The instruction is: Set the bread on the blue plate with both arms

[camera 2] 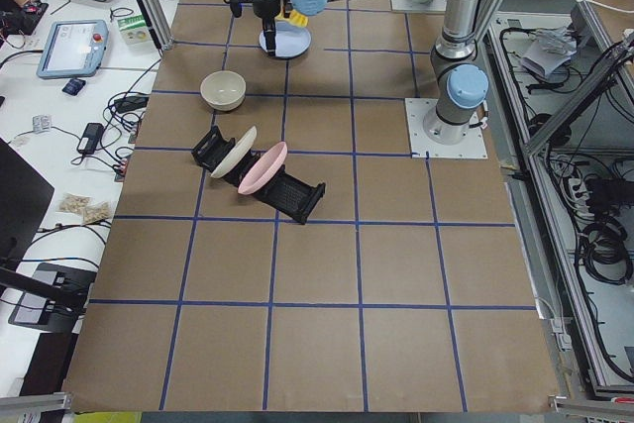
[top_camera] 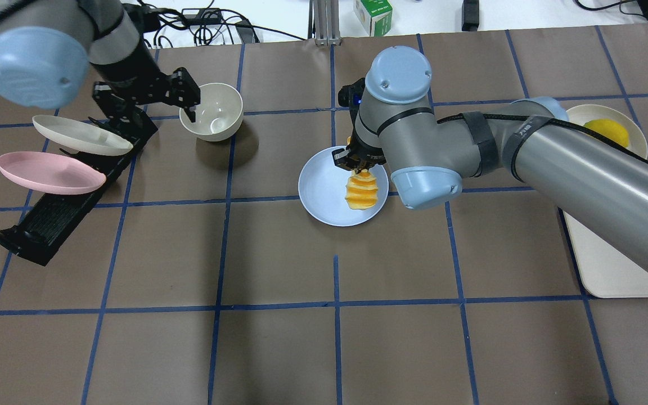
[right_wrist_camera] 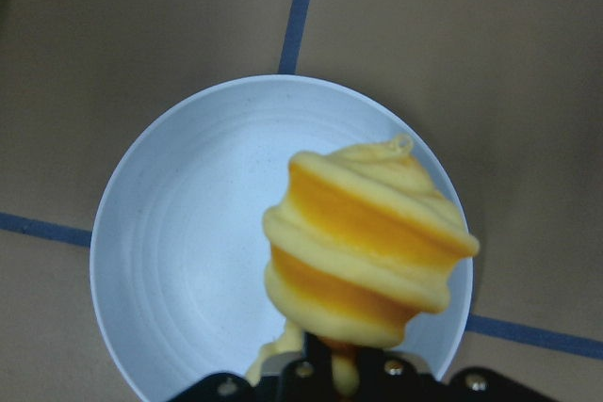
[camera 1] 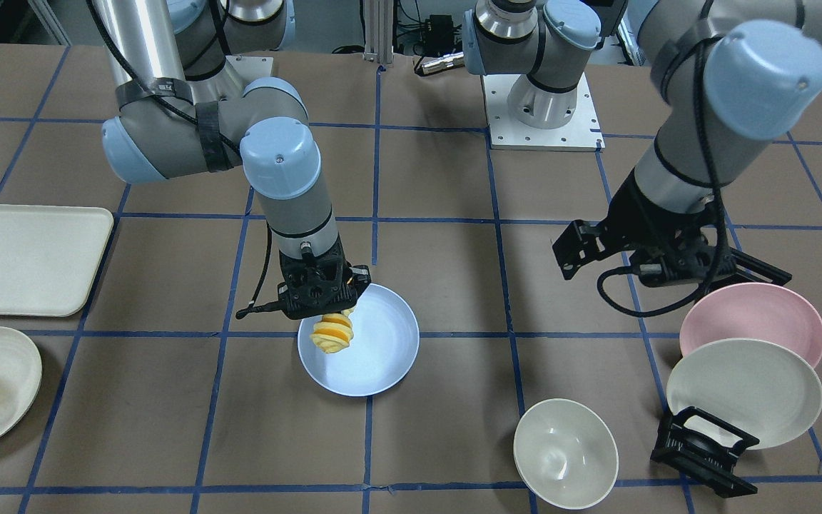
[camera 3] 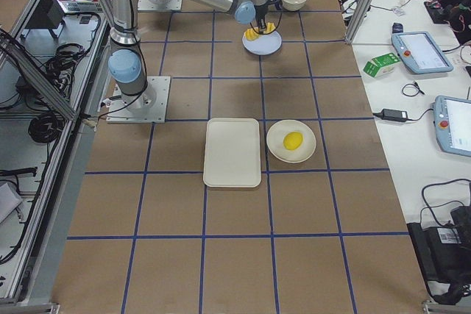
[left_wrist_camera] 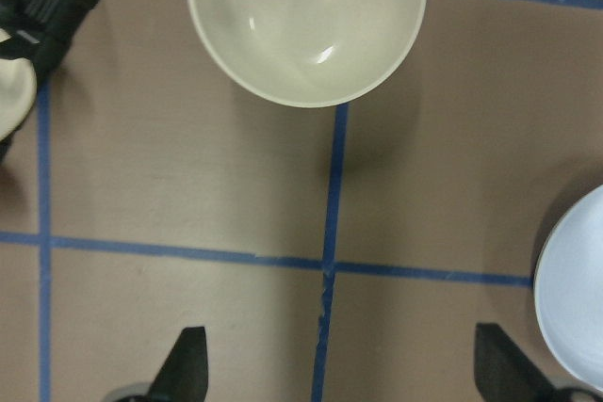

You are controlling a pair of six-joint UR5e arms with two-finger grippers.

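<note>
Worktop [top_camera: 279,253]: I judge the task near its end but not finished.

My right arm [top_camera: 526,157] reaches to the centre with its wrist tilted slightly off straight down. My left arm [top_camera: 37,50] stands at ten o'clock of the plate in the overhead view, beside the cream bowl [top_camera: 211,112].

The blue plate [top_camera: 318,191] lies flat. The bread [top_camera: 360,190] hangs on end over its three o'clock half; contact cannot be confirmed.

My right tool [top_camera: 360,167] is clamped on the bread's upper end. My left tool [left_wrist_camera: 344,374] stands wide and empty.

Outstanding: lower the bread and release it.
</note>
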